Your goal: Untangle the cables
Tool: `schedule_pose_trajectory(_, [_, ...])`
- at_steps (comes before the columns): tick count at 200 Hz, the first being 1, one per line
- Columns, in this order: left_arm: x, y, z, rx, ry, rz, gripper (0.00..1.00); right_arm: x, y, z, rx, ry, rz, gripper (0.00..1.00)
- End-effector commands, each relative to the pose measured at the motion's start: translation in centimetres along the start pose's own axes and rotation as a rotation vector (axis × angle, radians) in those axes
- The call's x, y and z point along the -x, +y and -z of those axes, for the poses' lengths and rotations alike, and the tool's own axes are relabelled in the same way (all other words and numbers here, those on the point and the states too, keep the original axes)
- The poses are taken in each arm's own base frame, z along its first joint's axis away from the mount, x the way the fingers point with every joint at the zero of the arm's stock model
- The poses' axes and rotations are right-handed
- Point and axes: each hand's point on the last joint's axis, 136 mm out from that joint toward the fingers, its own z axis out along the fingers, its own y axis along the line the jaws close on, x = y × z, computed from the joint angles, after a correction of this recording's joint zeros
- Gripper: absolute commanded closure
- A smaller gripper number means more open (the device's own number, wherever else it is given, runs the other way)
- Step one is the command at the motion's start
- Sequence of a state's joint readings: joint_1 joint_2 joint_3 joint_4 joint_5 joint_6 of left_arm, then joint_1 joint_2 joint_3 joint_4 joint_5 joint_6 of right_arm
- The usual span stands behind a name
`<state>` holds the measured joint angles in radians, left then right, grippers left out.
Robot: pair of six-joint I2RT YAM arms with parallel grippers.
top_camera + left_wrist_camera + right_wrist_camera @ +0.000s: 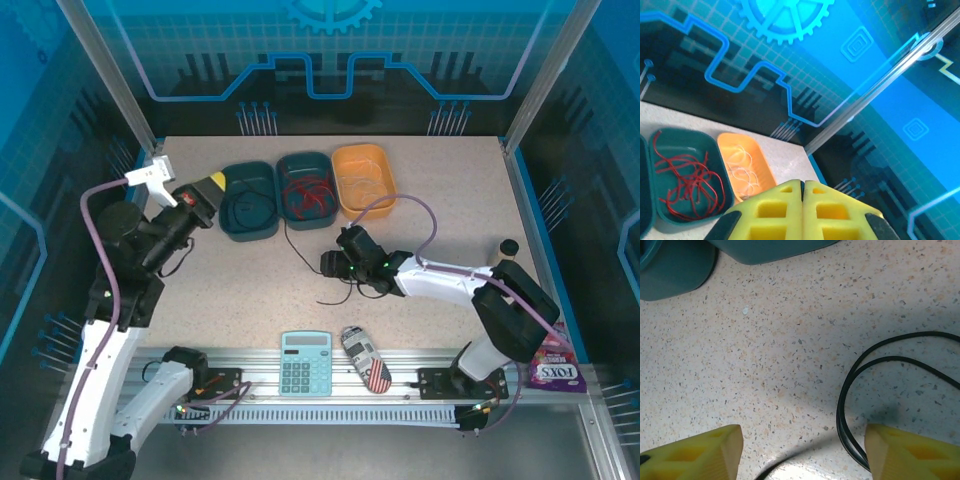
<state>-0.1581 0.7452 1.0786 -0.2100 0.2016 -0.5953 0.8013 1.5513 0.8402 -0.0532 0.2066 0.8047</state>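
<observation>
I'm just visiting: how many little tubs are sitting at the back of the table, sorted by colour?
Teal: 2, the left teal tub and the middle teal tub
Orange: 1, the orange tub
Total: 3

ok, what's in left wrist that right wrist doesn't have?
Left wrist, not right wrist: the shut left claw, red cables in a teal tray, pale cables in an orange tray, and the blue backdrop. Right wrist, not left wrist: the open right claw over a black cable loop. Both: the speckled table and teal tray walls.
</observation>
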Motion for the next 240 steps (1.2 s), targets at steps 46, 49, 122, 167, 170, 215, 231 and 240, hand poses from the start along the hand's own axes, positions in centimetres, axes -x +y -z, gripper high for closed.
schedule_pose_trajectory(46, [5.2, -1.7, 2.1, 0.08, -0.133, -0.177, 1.0, 1.2, -2.1, 2.3, -0.08, -0.045, 0.03, 0.19])
schedule_pose_trajectory(49, [5.3, -1.8, 2.1, 0.08, -0.136, -0.18, 1.0, 1.3, -2.2, 2.4, -0.084, -0.047, 0.029, 0.19])
schedule_pose_trajectory(122, [7.0, -0.3, -1.1, 0.162, -0.143, -0.257, 1.0, 3.1, -3.4, 6.8, -0.131, -0.146, 0.057, 0.0])
schedule_pose_trajectory(167, [8.4, 1.4, -4.1, 0.227, -0.158, -0.313, 1.0, 3.7, -5.5, 10.1, -0.22, -0.201, 0.07, 0.0])
schedule_pose_trajectory(170, [8.4, 1.5, -4.4, 0.229, -0.156, -0.314, 1.0, 3.8, -5.5, 10.3, -0.223, -0.204, 0.071, 0.0])
schedule_pose_trajectory(215, [8.8, 2.8, -7.5, 0.248, -0.136, -0.312, 1.0, 3.9, -6.6, 12.5, -0.254, -0.238, 0.068, 0.0])
schedule_pose_trajectory(231, [8.9, 3.4, -8.3, 0.261, -0.136, -0.318, 1.0, 4.0, -6.7, 12.9, -0.255, -0.247, 0.068, 0.0])
schedule_pose_trajectory(240, [9.0, 3.9, -8.8, 0.27, -0.137, -0.322, 1.0, 4.1, -6.8, 13.1, -0.255, -0.25, 0.066, 0.0])
